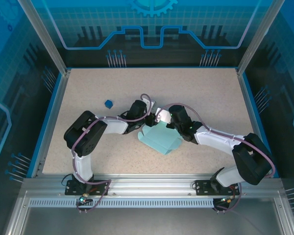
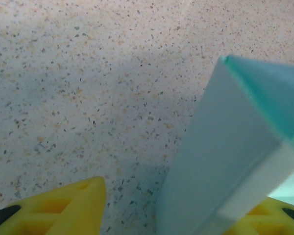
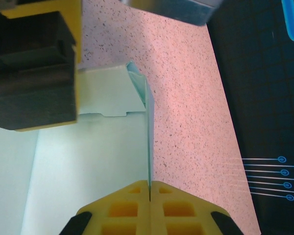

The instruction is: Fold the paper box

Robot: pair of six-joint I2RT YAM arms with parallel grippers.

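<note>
Closest to the arm bases, the pale sky-blue thin card paper box (image 1: 159, 140) lies partly flattened on the speckled beige counter (image 1: 206, 93), its flat panel spreading out on the near side of both claws. Up at the right claw (image 3: 149, 193), the yellow pads are pressed together, pinching an upright flap of the card right on its edge. The flap runs straight away from the fingertips. Facing it, the left claw (image 2: 176, 208) is spread. One yellow tip stands clear of the card with bare counter between, and the other peeks out behind a raised, folded corner of the box sitting inside the gap. The two claws are close together at the box's far edge. Farther out, left of the left claw and well apart from it, sits a small dark blue object (image 1: 108, 103).
</note>
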